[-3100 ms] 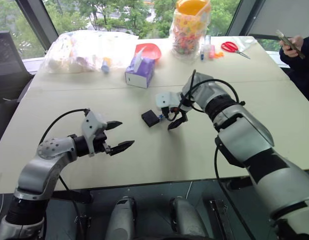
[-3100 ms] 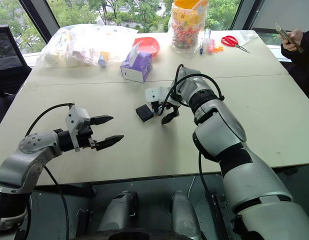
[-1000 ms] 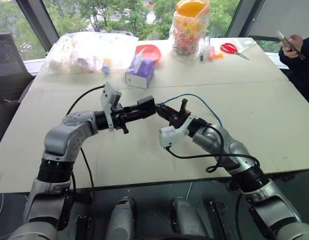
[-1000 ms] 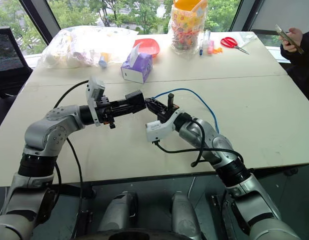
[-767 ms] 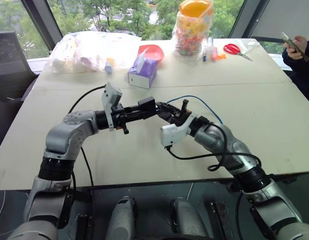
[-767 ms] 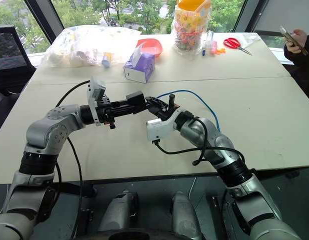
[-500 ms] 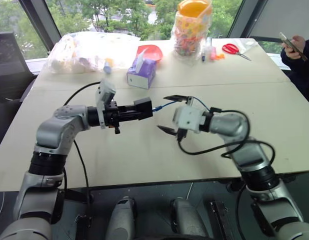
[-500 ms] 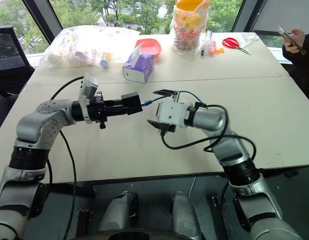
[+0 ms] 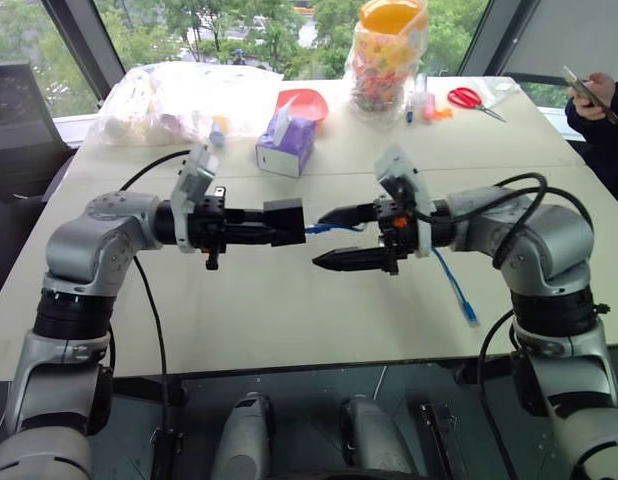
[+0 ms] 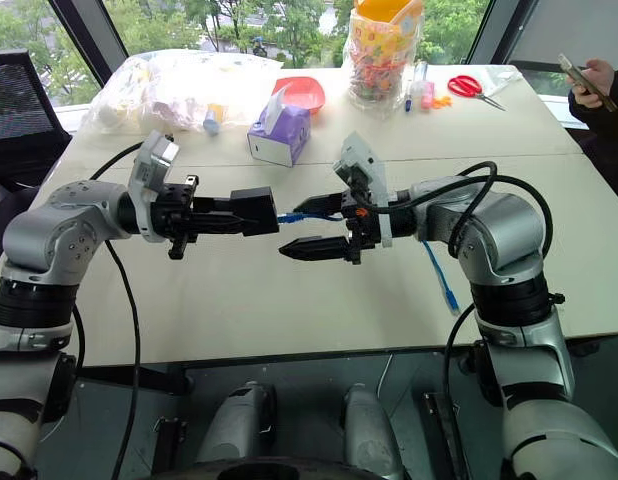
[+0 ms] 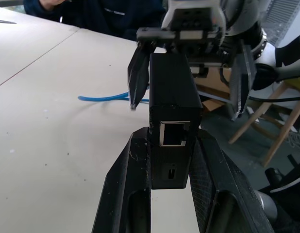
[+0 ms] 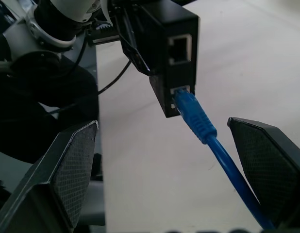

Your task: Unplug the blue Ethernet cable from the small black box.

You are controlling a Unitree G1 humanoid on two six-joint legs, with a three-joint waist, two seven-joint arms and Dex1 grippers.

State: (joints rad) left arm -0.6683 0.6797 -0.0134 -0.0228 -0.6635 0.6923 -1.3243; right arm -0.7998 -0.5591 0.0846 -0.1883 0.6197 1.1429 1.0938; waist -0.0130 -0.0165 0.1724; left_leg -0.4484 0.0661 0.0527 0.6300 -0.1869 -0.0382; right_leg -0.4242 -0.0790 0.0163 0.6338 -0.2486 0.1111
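Both arms level: left jaws clamp small black box [image 9: 284, 221], right jaws wide.

Beige table [image 9: 289, 300]; windows [image 9: 239, 25] behind showing trees; black chair [image 9: 19, 110].

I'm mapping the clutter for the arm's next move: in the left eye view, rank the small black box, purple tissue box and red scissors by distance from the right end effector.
1. Small black box: nearest, just left of the right end effector, held in the left end effector.
2. Purple tissue box: mid-table, behind the box.
3. Red scissors: farthest, far right corner.
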